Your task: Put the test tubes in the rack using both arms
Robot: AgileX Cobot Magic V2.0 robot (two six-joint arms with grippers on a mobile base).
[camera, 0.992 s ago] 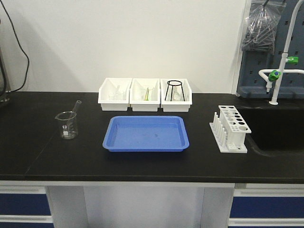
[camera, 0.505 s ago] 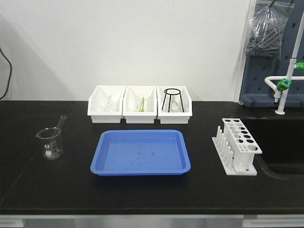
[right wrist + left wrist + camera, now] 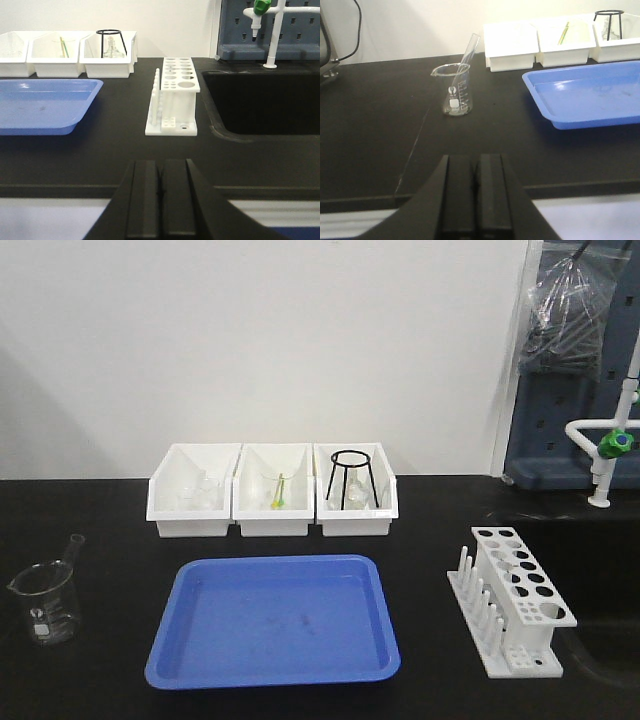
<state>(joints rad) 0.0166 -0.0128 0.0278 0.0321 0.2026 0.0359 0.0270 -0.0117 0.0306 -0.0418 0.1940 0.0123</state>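
Observation:
One clear test tube (image 3: pixel 470 49) leans in a glass beaker (image 3: pixel 454 90) on the left of the black bench; the front view shows the same test tube (image 3: pixel 71 548) and beaker (image 3: pixel 45 602) at its left edge. The white rack (image 3: pixel 515 602) stands at the right with its holes unfilled, and the right wrist view has the rack (image 3: pixel 176 97) straight ahead. My left gripper (image 3: pixel 475 161) is shut with nothing in it, hanging over the bench's front edge, well short of the beaker. My right gripper (image 3: pixel 161 165) is likewise shut on nothing, in front of the rack. Neither arm appears in the front view.
A blue tray (image 3: pixel 275 620) lies in the middle of the bench. Three white bins (image 3: pixel 270 490) line the wall behind it, one holding a black wire stand (image 3: pixel 351 478). A recessed sink (image 3: pixel 265 100) with a green-tipped tap (image 3: pixel 612 443) is right of the rack.
The front view has closed in on the bench: everything looms larger and lower, the beaker has slid toward the left edge and the cupboard fronts have left the frame.

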